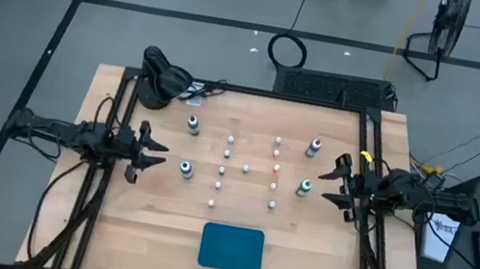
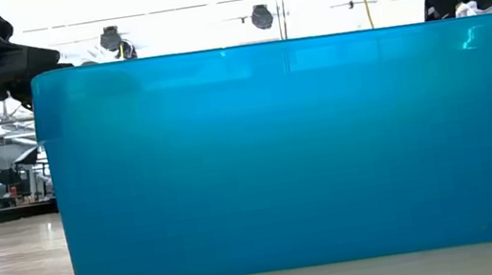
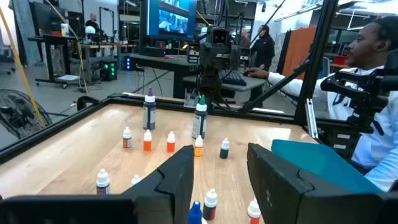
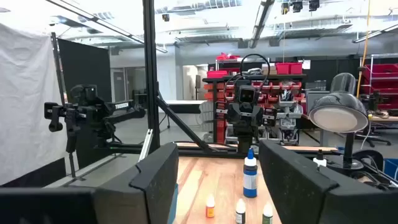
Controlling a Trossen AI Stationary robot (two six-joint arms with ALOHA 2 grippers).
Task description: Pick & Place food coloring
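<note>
Jaws: both parted, nothing gripped by left gripper [image 1: 160, 152] or right gripper [image 1: 323, 180].
Between them: small plastic food coloring [image 1: 232, 140] bottles, upright.
Tray [image 1: 232, 249]: flat, teal, rounded.

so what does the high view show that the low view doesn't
Only the high view shows the food coloring bottles spread over the wooden table, with the left pincer and right pincer open and empty at either side. Only the low view shows the room's bright ceiling beyond. Both show the teal tray, which fills the low view and hides the bottles.
</note>
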